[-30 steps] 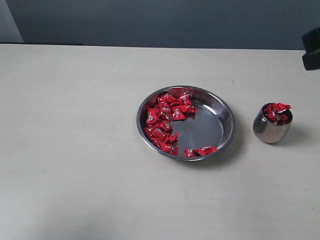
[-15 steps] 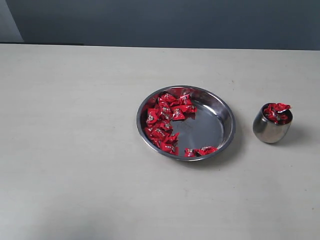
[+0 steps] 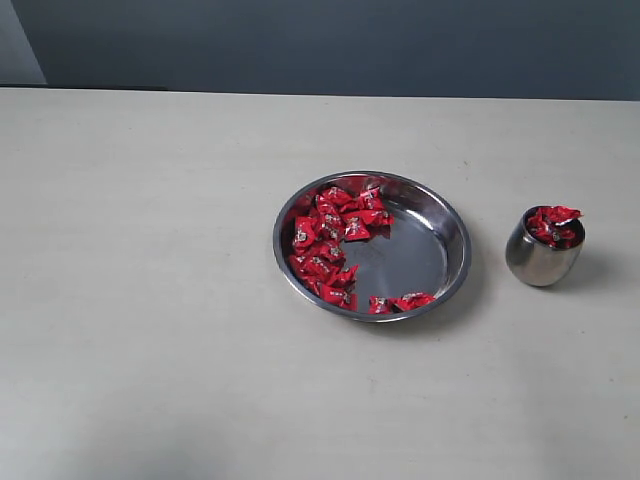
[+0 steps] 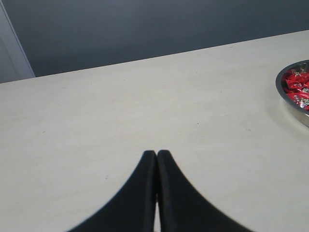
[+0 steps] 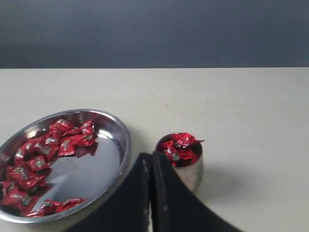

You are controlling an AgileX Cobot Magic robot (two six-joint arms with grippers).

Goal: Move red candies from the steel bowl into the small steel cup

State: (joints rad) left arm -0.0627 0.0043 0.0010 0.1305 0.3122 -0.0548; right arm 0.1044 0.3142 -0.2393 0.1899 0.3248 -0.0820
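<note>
The wide steel bowl (image 3: 440, 255) sits right of the table's centre, with several red candies (image 3: 328, 240) heaped along its left side and a few (image 3: 400, 302) at its front rim. Right of it stands the small steel cup (image 3: 540, 262), filled with red candies (image 3: 553, 225) up to its brim. Neither gripper shows in the exterior view. In the right wrist view my right gripper (image 5: 151, 155) is shut and empty, with the cup (image 5: 193, 171) and the bowl (image 5: 120, 140) beyond its tips. My left gripper (image 4: 156, 153) is shut and empty over bare table, the bowl's rim (image 4: 285, 94) far off to one side.
The pale table (image 3: 150, 300) stretches wide on the left and front of the bowl. A dark wall (image 3: 320, 45) runs behind the table's far edge.
The dark part of the right arm seen at the exterior view's upper right edge a second ago has gone out of view. Bowl, cup and candies have not moved.
</note>
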